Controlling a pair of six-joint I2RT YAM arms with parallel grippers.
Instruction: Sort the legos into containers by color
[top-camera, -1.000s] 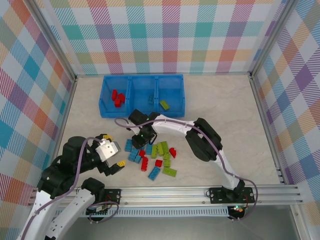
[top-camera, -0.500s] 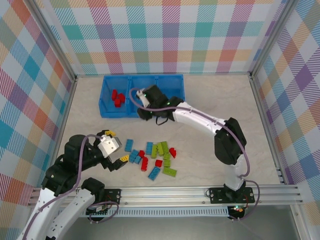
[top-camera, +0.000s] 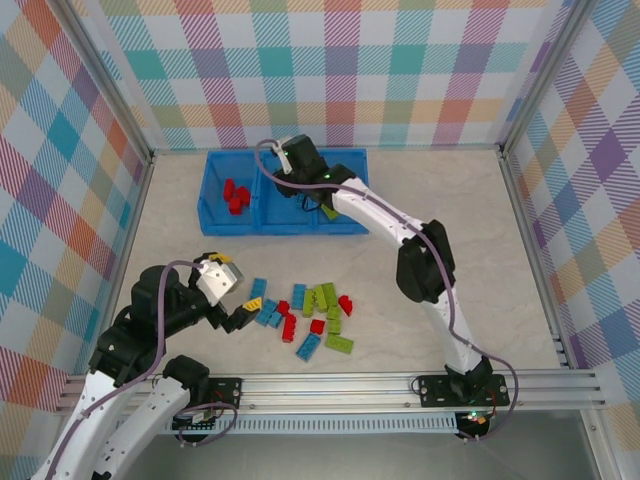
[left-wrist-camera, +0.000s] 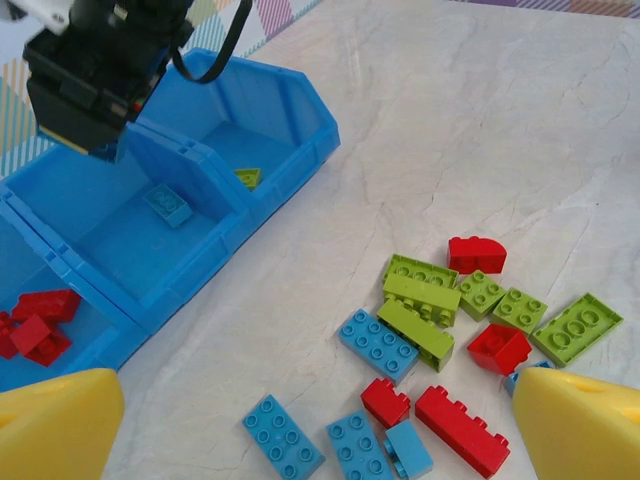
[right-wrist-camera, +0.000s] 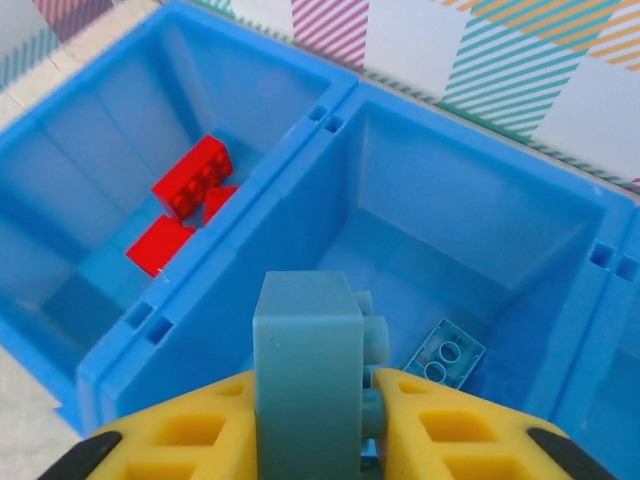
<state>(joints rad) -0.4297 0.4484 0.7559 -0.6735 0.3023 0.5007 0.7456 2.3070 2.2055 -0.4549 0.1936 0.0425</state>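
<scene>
A light blue brick (right-wrist-camera: 308, 350) stands between the yellow fingers of my right gripper (right-wrist-camera: 312, 398), which is shut on it above the middle compartment of the blue tray (right-wrist-camera: 270, 205). One light blue brick (right-wrist-camera: 445, 355) lies upside down in that compartment, and red bricks (right-wrist-camera: 190, 190) lie in the left one. From above, my right gripper (top-camera: 297, 165) hangs over the tray (top-camera: 260, 226). Loose red, blue and green legos (top-camera: 305, 312) lie mid-table. My left gripper (top-camera: 240, 284) is open just left of them, with blue bricks (left-wrist-camera: 285, 438) below its jaws.
A green brick (top-camera: 328, 210) lies in the tray's right compartment. The right arm (top-camera: 420, 262) arches over the table right of the pile. Checked walls and metal rails (top-camera: 525, 230) bound the table. Bare tabletop lies right of the tray and pile.
My right arm has carried the light blue brick from the pile up to the tray's middle compartment. My left gripper has moved closer to the pile's left side, still open.
</scene>
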